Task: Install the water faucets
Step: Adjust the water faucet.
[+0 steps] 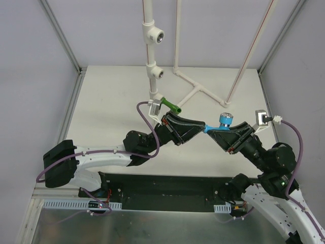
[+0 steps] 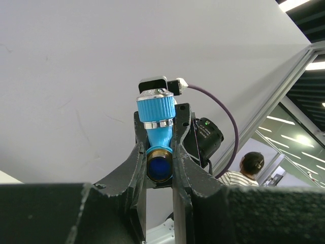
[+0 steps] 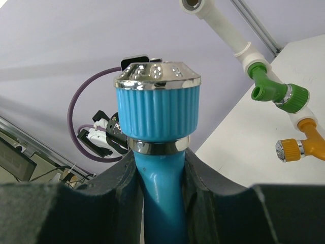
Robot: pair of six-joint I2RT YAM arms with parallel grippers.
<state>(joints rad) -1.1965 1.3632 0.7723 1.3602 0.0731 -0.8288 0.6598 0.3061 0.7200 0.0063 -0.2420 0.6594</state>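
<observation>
Where your two arms meet above the table (image 1: 117,101), both tools have hold of the same part. Your right gripper (image 3: 157,175) is clamped tight on the neck of the light blue faucet (image 3: 157,109), just under its ribbed knob, and your left gripper (image 2: 159,152) pinches the opposite end, at the brass-ringed mouth. Your right wrist view gives you the knob's shiny cap up close but hides the mouth below its own fingers. Your left wrist view looks straight into that dark round mouth, with the knob pointing up beyond it. Only the overhead view shows the two arms nose to nose, the faucet bridging them, knob upward. Farther out, the right wrist view alone shows both other taps: the green faucet (image 3: 274,91) seated on the white pipe (image 3: 223,28), and the orange faucet (image 3: 302,145) next along the same pipe. From overhead you get the green one angled off the pipe beside the left wrist, plus two tee fittings (image 1: 155,36) higher up; the orange one is hidden there. Beyond the frame, the left wrist view catches a person (image 2: 249,165) in a striped shirt.
</observation>
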